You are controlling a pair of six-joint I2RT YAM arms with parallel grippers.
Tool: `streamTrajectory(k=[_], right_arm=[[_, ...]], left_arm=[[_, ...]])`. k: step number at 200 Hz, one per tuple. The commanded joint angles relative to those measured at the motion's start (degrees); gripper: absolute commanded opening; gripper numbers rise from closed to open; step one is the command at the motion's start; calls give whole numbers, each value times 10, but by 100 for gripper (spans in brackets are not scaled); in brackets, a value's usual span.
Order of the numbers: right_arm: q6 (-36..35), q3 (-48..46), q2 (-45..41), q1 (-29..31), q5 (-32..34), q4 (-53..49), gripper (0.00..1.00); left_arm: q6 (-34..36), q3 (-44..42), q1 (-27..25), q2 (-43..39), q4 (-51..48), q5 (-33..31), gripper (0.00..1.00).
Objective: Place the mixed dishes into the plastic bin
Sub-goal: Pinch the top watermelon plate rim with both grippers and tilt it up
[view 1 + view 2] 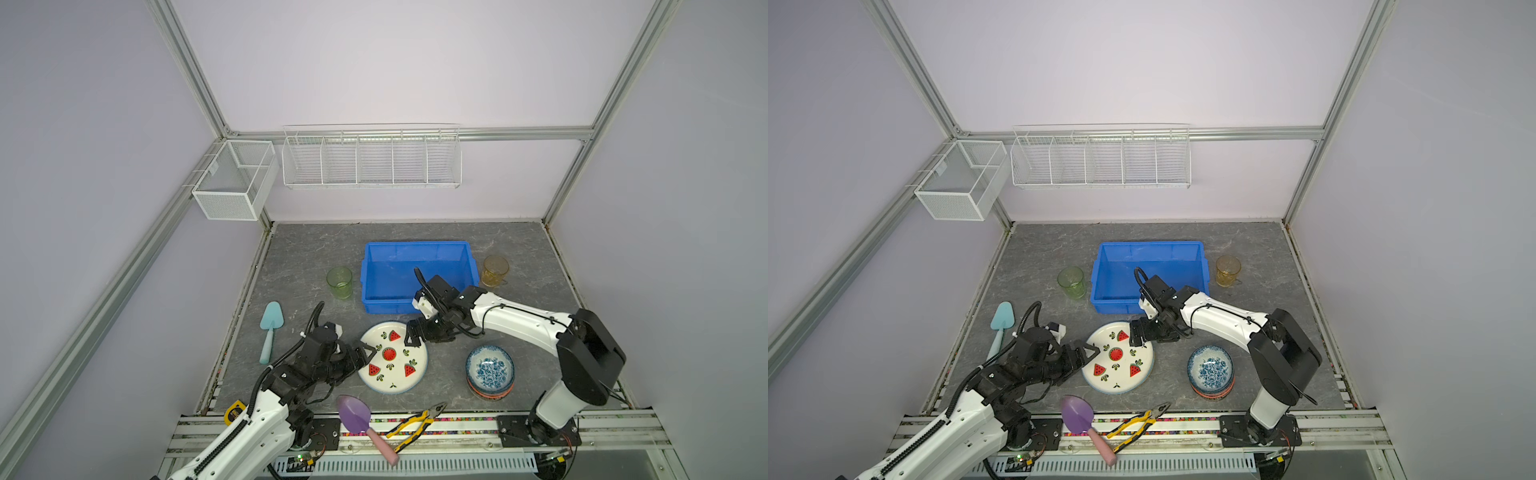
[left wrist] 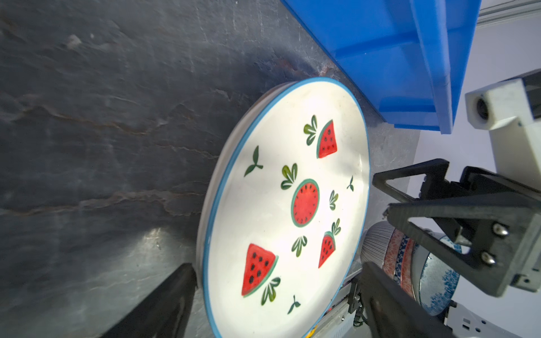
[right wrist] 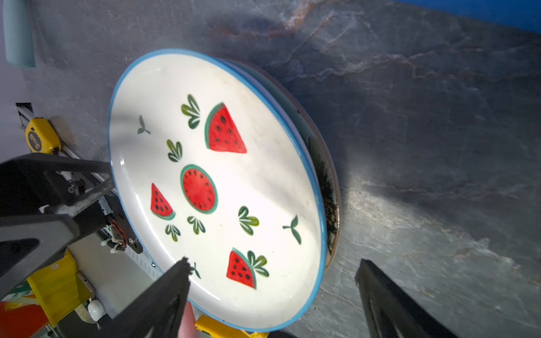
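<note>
The watermelon plate [image 1: 392, 358] [image 1: 1117, 358] tops a stack of plates in front of the empty blue bin [image 1: 415, 246] [image 1: 1150, 246]. My left gripper [image 1: 370, 351] [image 2: 278, 267] is open, its jaws either side of the stack's left rim. My right gripper [image 1: 413, 338] [image 3: 273, 263] is open over the far right rim, one finger above the plate face. A lower plate [image 3: 329, 187] shows under the watermelon plate [image 3: 216, 181]. Stacked bowls [image 1: 490, 372] with a blue floral one on top sit right. A green tumbler [image 1: 340, 282] and an amber tumbler [image 1: 495, 271] flank the bin.
A teal trowel [image 1: 270, 328] lies at the left. A purple trowel [image 1: 357, 415] and yellow-handled pliers [image 1: 415, 422] lie on the front rail, with a yellow tape measure [image 1: 235, 413] by the left arm's base. White wire baskets [image 1: 372, 158] [image 1: 235, 178] hang on the back frame.
</note>
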Motion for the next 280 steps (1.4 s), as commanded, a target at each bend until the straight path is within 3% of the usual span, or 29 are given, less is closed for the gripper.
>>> streamTrajectory(k=[1,58,159,239,280], right_arm=[[8,-9,-17,7,-19,-3,92],[9,-11,-7,9,-41,6,92],[46,-23,-1,37,-9,47,92],[68,-12,2,50,-10,76,92],[72,-15,-4,50,-11,83,92]], left_arm=[[-1,8,-3,23,20,-1,88],[1,29,-7,59,38,7,88],[16,41,-7,29,4,23,88],[55,85,-7,141,56,53,87],[53,87,-7,159,89,69,86]])
